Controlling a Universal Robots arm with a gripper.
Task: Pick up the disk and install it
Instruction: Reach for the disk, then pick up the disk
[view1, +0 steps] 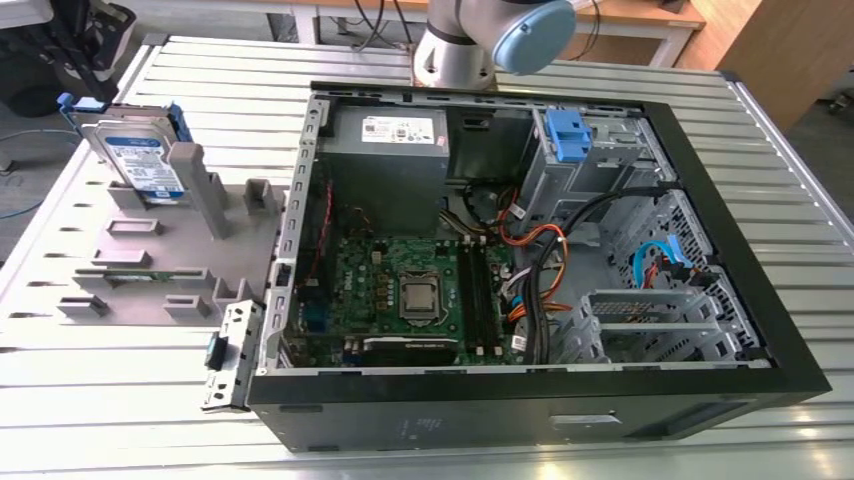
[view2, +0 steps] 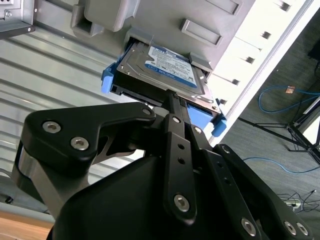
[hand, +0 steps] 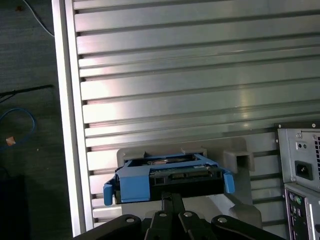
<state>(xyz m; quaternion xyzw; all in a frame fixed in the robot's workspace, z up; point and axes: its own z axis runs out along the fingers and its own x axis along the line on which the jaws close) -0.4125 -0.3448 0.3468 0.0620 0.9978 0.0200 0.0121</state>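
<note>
Your disk (view1: 140, 160) stands upright in the grey rack (view1: 200, 205) at the exterior view's left, beside the open case (view1: 467, 420). In both wrist views your claw (view2: 171, 100) (hand: 172, 199) faces the disk's edge, fingers together, holding nothing

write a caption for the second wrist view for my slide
Closed gripper pointing at the edge of the disk, which sits slotted in a grey holder on the slatted metal table.
</note>
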